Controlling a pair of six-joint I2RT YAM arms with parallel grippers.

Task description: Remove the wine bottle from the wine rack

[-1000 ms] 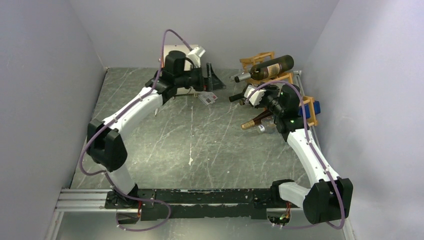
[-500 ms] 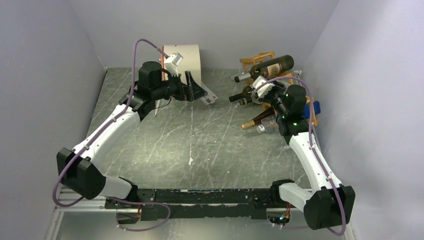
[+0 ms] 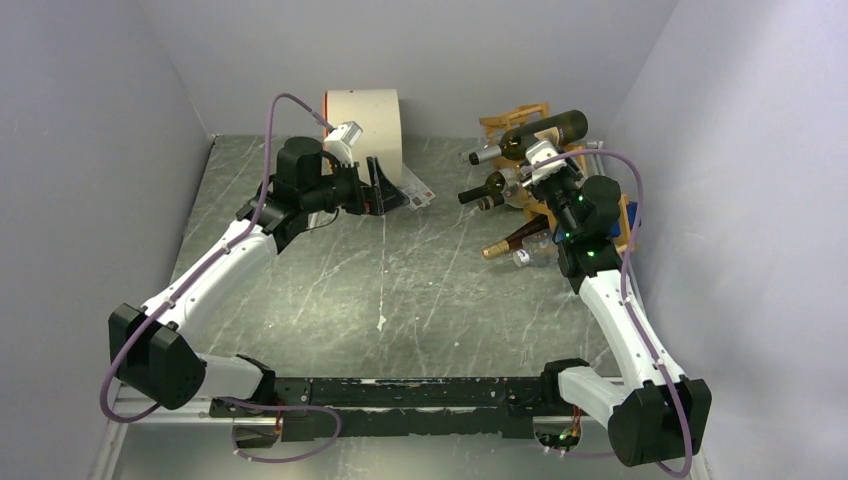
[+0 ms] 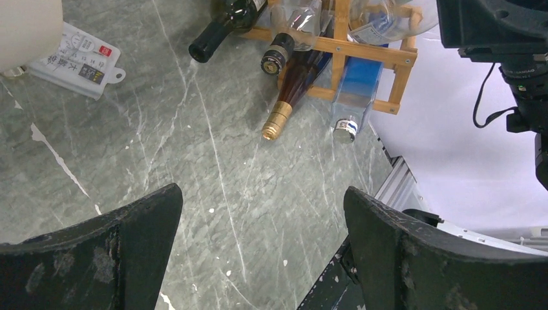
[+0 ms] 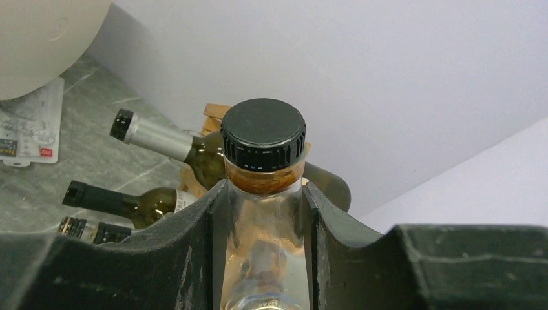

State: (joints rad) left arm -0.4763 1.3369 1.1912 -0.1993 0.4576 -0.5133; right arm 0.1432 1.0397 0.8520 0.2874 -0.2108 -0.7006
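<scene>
Top view: left gripper [image 3: 390, 188] has drawn back off the white drum [image 3: 365, 115]; right gripper [image 3: 522, 172] has climbed the wine rack [image 3: 520, 112]; grey marbled table [image 3: 400, 290], pale walls [image 3: 420, 50]. Left wrist: fingers [image 4: 116, 258] released. Right wrist: fingers [image 5: 194, 258] grasp wine bottle [image 5: 262, 194] by the neck, at the rack.

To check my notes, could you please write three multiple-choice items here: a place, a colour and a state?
1. Where does the wine rack stand? A near left; B far right; C centre.
2. Cap colour of the clear bottle in the right pincer? A gold; B red; C black.
3. The left pincer is: A open, empty; B shut on a bottle; C shut on a card.
Answers: B, the top view shows it at the far right; C, the right wrist view shows black; A, its jaws stand wide over bare table.
</scene>
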